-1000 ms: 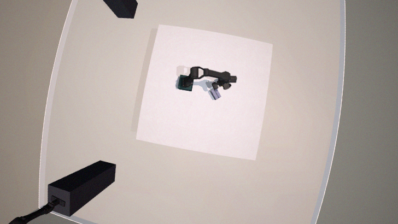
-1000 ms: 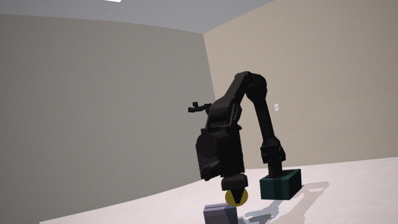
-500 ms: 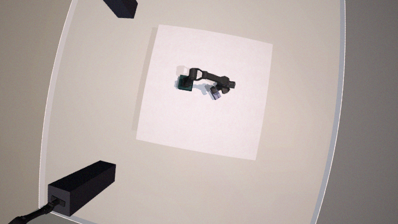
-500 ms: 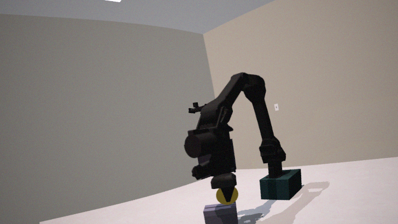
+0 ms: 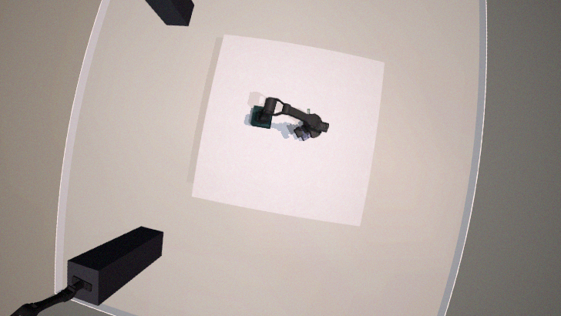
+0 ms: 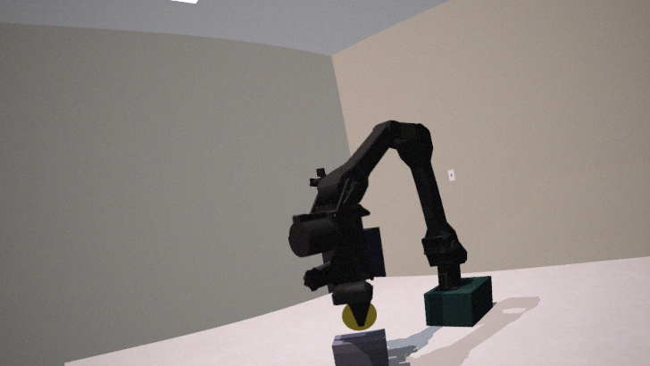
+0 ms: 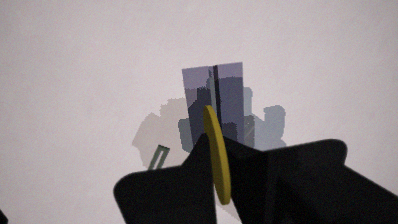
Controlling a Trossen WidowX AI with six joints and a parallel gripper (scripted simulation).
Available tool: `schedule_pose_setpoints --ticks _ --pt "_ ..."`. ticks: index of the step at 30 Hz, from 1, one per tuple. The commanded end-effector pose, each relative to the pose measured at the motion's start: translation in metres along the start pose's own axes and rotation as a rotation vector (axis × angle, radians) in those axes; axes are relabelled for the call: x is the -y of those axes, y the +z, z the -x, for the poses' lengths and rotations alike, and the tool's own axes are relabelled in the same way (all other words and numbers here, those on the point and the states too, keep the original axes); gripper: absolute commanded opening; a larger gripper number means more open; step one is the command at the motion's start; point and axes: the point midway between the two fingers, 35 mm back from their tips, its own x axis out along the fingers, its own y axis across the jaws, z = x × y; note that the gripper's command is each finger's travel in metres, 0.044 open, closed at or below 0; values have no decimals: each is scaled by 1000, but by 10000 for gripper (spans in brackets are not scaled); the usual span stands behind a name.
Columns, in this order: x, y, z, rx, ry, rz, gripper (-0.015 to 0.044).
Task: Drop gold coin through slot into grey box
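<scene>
My gripper [image 6: 361, 320] [image 7: 208, 137] is shut on the gold coin [image 6: 347, 316] [image 7: 220, 170], which stands on edge between the fingertips. The closed grey box [image 6: 359, 352] [image 7: 232, 102] is below the coin, with a gap between them in the exterior view. In the wrist view the narrow dark slot [image 7: 217, 92] runs nearly up and down the lid. The coin's far end appears a little left of the slot, and the coin leans slightly from the slot's line. The small green holder [image 7: 163, 147] [image 5: 308, 111] is empty, left of the box in the wrist view.
The arm's base stands on a dark-green block [image 5: 266, 124] [image 6: 447, 310] on the white table [image 5: 274, 176]. The arm's shadow falls across the box lid. Large dark blocks [image 5: 129, 255] [image 5: 176, 11] stand away from the table, one with another arm.
</scene>
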Motion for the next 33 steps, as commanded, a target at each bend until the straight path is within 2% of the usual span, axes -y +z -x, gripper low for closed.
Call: schedule_pose_setpoints --ticks 1,33 --pt "11 5 0 1 1 4 0" --pt "16 9 0 1 -1 4 0"
